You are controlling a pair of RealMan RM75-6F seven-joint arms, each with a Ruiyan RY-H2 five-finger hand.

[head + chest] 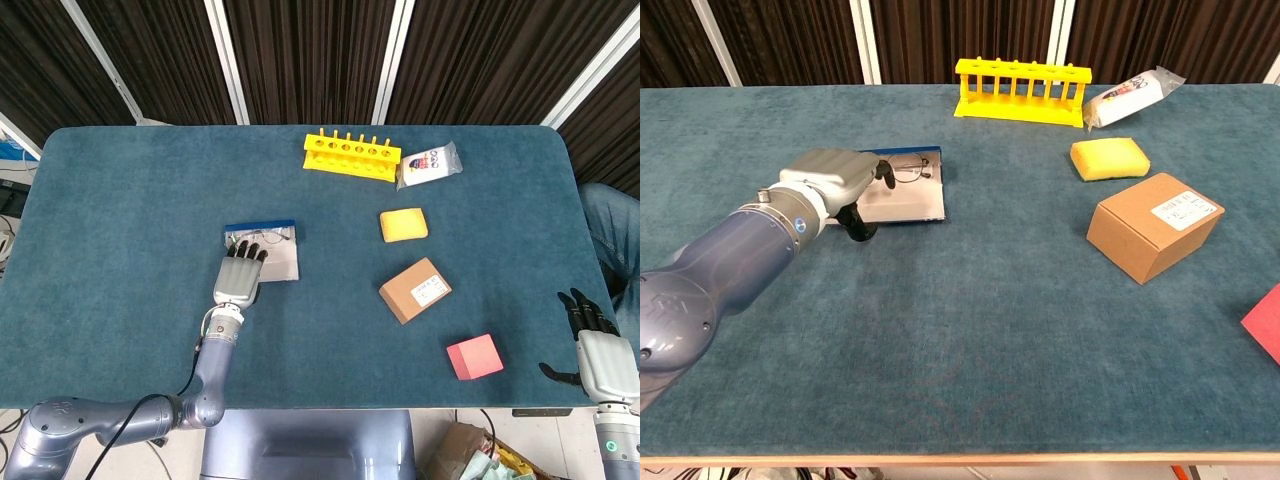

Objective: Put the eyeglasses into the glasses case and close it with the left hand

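The glasses case (278,262) (908,203) lies open on the blue table, left of centre, with a blue far edge and a pale inside. The thin-framed eyeglasses (268,240) (908,170) lie in it along that far edge. My left hand (239,277) (829,178) reaches over the case's near flap, fingers stretched on top and the dark thumb below its near edge, so it holds the flap. The flap's near edge is raised a little. My right hand (603,355) hangs off the table's near right corner, fingers apart, holding nothing.
A yellow tube rack (352,155) (1022,89) and a white packet (430,164) (1133,94) stand at the back. A yellow sponge (403,224) (1109,158), a cardboard box (415,289) (1154,225) and a pink block (474,356) lie to the right.
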